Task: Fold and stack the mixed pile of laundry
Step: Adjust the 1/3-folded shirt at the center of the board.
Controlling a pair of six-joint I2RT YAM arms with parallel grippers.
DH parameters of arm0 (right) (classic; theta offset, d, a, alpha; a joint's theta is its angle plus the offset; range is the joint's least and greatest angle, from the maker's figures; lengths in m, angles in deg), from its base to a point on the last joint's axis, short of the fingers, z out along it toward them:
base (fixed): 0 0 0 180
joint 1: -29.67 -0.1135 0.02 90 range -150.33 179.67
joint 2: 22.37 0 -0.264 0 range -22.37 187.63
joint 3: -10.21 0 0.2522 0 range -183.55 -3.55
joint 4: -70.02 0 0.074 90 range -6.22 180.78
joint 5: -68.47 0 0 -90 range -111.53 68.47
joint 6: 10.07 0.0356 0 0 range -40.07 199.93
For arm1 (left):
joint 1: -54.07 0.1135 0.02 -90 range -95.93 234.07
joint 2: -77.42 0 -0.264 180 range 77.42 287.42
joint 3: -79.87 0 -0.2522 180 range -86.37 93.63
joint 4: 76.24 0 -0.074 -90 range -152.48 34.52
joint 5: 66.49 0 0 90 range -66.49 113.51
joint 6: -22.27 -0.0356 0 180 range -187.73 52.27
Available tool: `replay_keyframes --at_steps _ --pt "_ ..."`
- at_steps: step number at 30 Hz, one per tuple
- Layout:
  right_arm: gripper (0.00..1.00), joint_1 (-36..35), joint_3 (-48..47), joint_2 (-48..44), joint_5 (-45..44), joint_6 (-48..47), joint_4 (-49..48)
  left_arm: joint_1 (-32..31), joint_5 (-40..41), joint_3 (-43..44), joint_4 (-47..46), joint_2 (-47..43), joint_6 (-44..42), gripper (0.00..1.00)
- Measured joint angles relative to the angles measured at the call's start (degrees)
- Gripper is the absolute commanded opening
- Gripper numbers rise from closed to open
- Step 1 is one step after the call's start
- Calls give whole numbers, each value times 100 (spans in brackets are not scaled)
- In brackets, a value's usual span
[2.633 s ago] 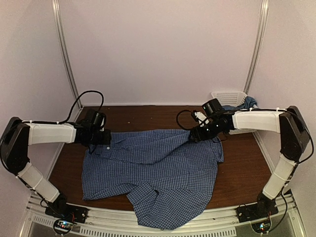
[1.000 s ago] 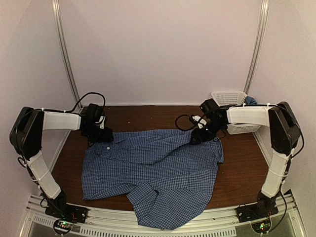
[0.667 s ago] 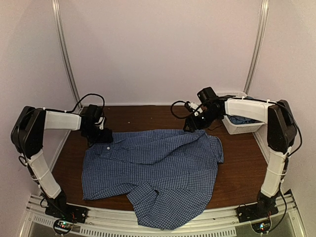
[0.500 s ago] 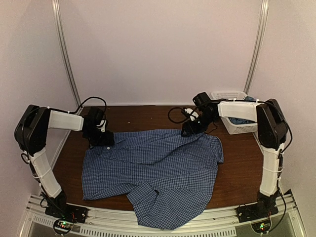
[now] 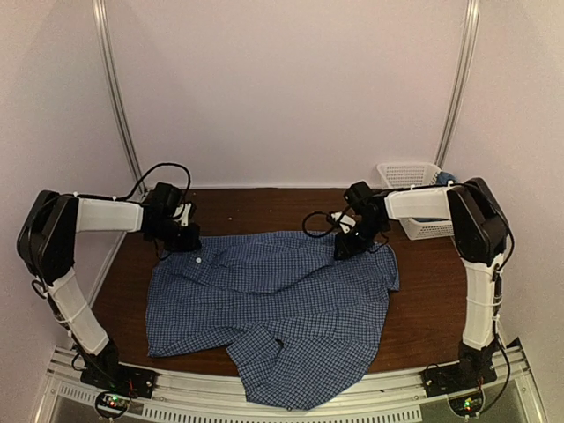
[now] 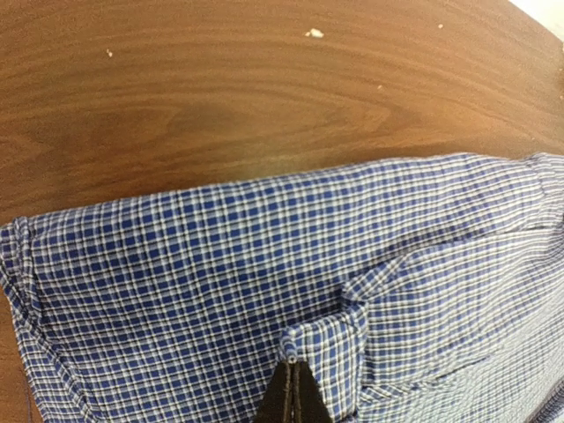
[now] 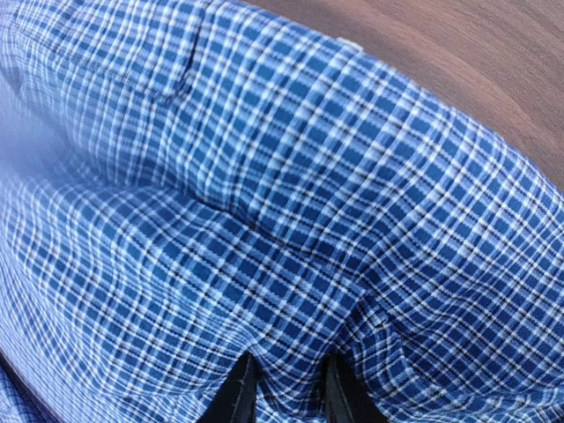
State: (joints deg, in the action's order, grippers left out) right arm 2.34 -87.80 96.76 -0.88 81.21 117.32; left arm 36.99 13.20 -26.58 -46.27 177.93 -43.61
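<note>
The blue-and-white checked shirt [image 5: 273,300] lies spread on the brown table, one part folded over toward the near edge. My left gripper [image 5: 183,240] sits at the shirt's far left corner. In the left wrist view it [image 6: 293,359] is shut on a small raised fold of the shirt [image 6: 176,264]. My right gripper [image 5: 346,249] presses on the far right corner. In the right wrist view its jaws [image 7: 289,388] stand narrow, pinching a ridge of checked cloth [image 7: 291,176]. A bit of teal-blue cloth [image 5: 447,179] shows inside the basket.
A white lattice basket [image 5: 410,172] stands at the back right corner, close behind the right arm. Bare wood table [image 5: 432,300] shows right of the shirt and along the back [image 6: 264,88]. White walls enclose the back and both sides.
The left gripper has closed on a fold at the shirt's far left edge. The right gripper swung left, came down on the far right corner, and its jaws narrowed on the cloth.
</note>
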Motion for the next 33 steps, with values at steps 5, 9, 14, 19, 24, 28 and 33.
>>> replay_keyframes --at_steps 5,9,14,19,24,28,33 --pt "15 7 94 -70 -181 17 42 0 -138 66 -7 -319 -70 0" --pt "17 98 103 -76 -330 63 79 0 26 76 -17 -476 -120 0" --pt "24 361 140 -96 -389 155 81 0 382 -74 -273 -708 -129 0" --pt "35 450 203 -162 -411 188 76 0 654 -363 -592 -966 -127 0" --pt "49 450 284 -317 -378 201 72 0 894 -192 -660 -463 -122 27" --pt "60 448 302 -680 -376 219 79 15 1080 260 -522 85 -120 56" --pt "63 448 302 -1239 -396 306 70 22 1353 409 -400 22 -136 68"
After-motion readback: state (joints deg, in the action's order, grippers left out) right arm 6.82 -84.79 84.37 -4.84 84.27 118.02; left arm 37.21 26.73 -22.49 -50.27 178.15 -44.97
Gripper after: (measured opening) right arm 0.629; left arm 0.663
